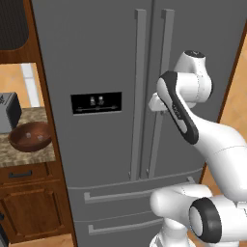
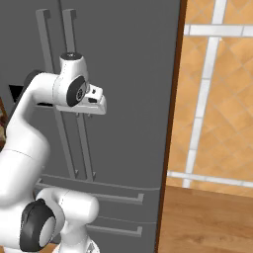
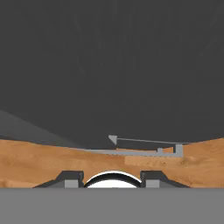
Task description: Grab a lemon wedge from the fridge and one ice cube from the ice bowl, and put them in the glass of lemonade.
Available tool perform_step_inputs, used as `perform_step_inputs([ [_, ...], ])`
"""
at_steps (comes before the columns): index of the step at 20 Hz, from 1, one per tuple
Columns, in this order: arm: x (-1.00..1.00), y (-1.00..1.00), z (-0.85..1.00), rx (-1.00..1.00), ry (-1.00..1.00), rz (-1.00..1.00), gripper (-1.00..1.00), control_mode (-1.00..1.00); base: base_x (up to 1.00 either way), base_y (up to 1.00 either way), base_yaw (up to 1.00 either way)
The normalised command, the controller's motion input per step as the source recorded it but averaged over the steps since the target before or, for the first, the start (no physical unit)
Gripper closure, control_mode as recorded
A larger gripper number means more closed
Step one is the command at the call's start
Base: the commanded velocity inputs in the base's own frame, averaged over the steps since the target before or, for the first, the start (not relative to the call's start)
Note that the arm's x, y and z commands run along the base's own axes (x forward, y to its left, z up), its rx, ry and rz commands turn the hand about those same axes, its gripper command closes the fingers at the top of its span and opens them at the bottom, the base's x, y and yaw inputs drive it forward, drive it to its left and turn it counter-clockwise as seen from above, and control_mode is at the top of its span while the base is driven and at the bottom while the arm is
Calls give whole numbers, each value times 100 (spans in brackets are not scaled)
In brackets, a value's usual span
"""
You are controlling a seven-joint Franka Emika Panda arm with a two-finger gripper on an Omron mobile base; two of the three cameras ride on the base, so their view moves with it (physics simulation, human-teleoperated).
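Note:
The grey fridge stands in front of me with both doors shut, so the lemon wedge is hidden. My gripper points down, close to the right door's long bar handle, at about mid-height. It is open, and in the hand view its fingertips stand wide apart with nothing between them. That view looks down the dark door face to a drawer handle and the wooden floor. The reddish-brown ice bowl sits on the counter left of the fridge. The glass of lemonade is out of view.
A grey toaster stands behind the bowl on the stone counter, above wooden cabinets. The black dispenser panel is on the left door. Right of the fridge there is a brown side panel and a tiled wall.

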Motion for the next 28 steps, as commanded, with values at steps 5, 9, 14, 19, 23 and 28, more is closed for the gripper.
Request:
perform_step_inputs([
  [5,-41,-2,-7,0,0,0,-100,-100,0,0,0],
  [9,-23,0,-9,0,0,0,-100,-100,0,0,0],
  [14,-45,0,-28,0,3,0,-100,-100,0,0,0],
  [19,-23,1,-29,0,0,0,-100,100,-2,1,0],
  [23,0,0,0,0,0,0,-100,100,-31,1,0],
  [28,0,0,0,0,0,0,-100,100,-55,14,0],
])
